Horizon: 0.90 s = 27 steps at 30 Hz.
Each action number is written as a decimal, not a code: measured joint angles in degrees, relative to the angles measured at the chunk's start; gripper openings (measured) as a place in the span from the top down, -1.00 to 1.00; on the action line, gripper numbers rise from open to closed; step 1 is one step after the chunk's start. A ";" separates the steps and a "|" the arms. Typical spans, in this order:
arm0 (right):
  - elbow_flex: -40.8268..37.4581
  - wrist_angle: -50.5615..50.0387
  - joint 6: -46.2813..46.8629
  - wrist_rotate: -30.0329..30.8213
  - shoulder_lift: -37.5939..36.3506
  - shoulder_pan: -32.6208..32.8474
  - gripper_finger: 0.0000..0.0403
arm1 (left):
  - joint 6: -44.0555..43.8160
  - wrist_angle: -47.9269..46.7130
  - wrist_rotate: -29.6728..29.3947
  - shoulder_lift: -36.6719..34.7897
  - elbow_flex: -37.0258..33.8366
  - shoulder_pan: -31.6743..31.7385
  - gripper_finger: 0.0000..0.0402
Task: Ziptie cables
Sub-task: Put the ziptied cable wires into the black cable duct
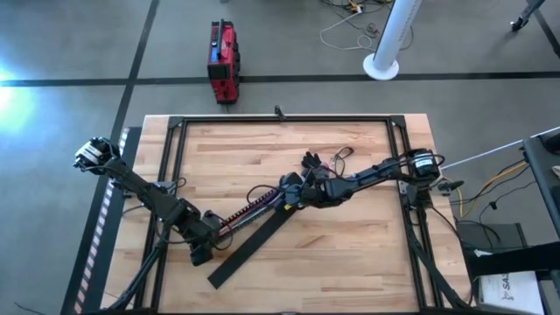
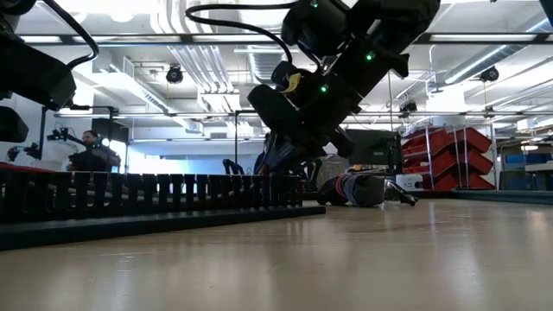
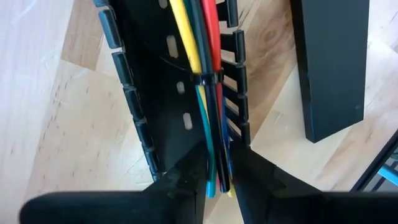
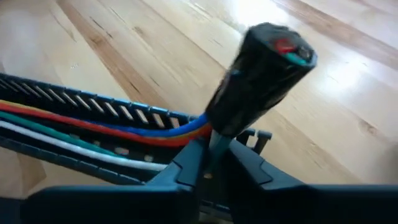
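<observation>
Your left gripper (image 1: 203, 248) sits low on the left of the table (image 1: 350, 262), pinching the near end of the cables (image 1: 249, 210). Your right gripper (image 1: 293, 194) is at the middle of the table, at the other end of the same bundle. From above, the cables run in a slanted line between the two grippers, inside a black slotted tray (image 1: 254, 208). A flat black lid (image 1: 249, 249) lies just beside the tray, off it.

From table height, you see the tray's comb wall (image 2: 147, 194) across the left and a dark arm (image 2: 337, 78) coming down behind it. You can see only a bit of the cables here.

In the left wrist view, the fingers (image 3: 186, 180) are closed on the ends of the cables (image 3: 208, 74). A thin black ziptie (image 3: 208, 81) already goes around the bundle a little way up.

In the right wrist view, the right gripper (image 4: 211, 168) is shut on the black-wrapped end of the cables. The rest of the cables (image 4: 124, 134) lie in the tray (image 4: 93, 109) right beside it.

So one tie looks done. Whether its tail is trimmed, you cannot tell. More ties may be left, and the lid is not yet on.
</observation>
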 joint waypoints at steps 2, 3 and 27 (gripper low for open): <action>0.00 -0.65 0.00 -0.79 -0.02 0.02 0.74 | 0.04 -0.10 -0.04 0.00 0.00 0.00 0.73; 0.00 -0.89 0.00 -1.36 -0.04 0.02 0.69 | 0.19 -0.11 -0.09 0.00 0.00 0.00 0.72; 7.23 -25.61 -0.30 -5.35 -5.67 0.18 0.05 | 1.52 -0.86 6.83 0.00 0.00 -0.09 0.99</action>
